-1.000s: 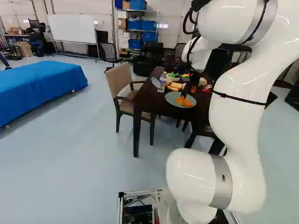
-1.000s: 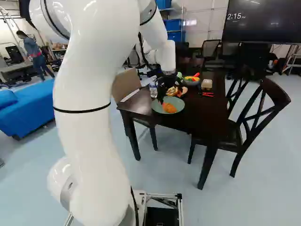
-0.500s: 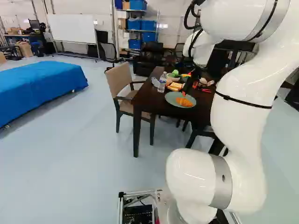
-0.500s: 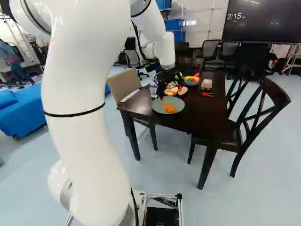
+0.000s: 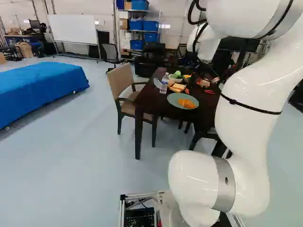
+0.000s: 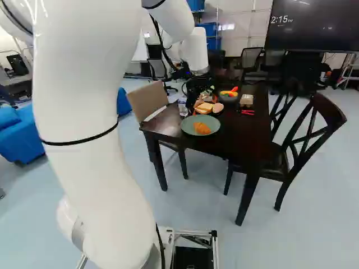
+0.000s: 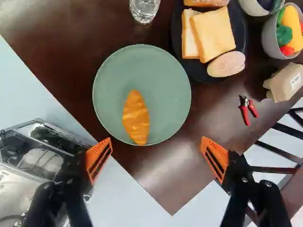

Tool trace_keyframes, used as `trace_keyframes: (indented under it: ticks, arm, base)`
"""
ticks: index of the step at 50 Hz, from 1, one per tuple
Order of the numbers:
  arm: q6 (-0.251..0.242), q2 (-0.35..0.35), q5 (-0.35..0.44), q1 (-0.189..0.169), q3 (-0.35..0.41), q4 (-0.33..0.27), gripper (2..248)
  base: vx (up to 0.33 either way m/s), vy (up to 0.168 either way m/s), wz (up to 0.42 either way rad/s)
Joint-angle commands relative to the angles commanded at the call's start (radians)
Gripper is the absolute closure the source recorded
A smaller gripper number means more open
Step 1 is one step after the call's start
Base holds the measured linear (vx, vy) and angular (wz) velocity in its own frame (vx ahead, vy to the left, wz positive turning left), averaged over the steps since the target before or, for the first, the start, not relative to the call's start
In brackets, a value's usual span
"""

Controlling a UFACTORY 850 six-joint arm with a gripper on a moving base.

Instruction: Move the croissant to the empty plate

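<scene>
Croissant (image 7: 136,118) on grn plate (image 7: 165,90)

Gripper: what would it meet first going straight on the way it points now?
Probably the green plate, near its rim, with the croissant close to that line. Depth is unclear, so it might be the table beside it.

Air is lying open between the black two-fingered gripper (image 6: 205,105) and round green plate (image 7: 165,80) ahead; beyond, a clear bottle (image 7: 144,9) and round black plate (image 7: 241,40) are obstructing.
</scene>
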Motion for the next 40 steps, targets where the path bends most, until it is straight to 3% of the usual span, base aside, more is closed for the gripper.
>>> trace_keyframes:
  ticks: [20,40]
  arm:
    - [0.000,0.019,0.000,0.003,0.002,0.000,3]
    - [0.000,0.045,0.000,0.042,0.031,0.000,3]
  base:
    - [0.000,0.000,0.000]
    - [0.000,0.000,0.000]
